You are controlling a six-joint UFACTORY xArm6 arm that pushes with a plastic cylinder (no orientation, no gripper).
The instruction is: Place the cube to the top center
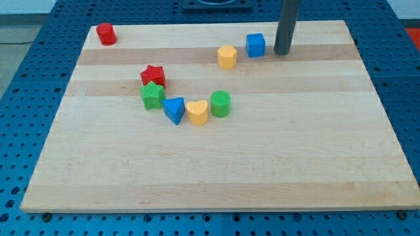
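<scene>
A blue cube (pixel 256 44) sits near the view's top, a little right of centre on the wooden board (pixel 216 164). My tip (pixel 282 52) rests on the board just to the right of the cube, a small gap apart. A yellow hexagonal block (pixel 227 57) stands just left of and below the cube.
A red cylinder (pixel 105 33) is at the top left corner. A red star (pixel 153 75), green star (pixel 153 96), blue triangle (pixel 174 109), yellow heart (pixel 197 112) and green cylinder (pixel 220 103) form a curved row left of centre.
</scene>
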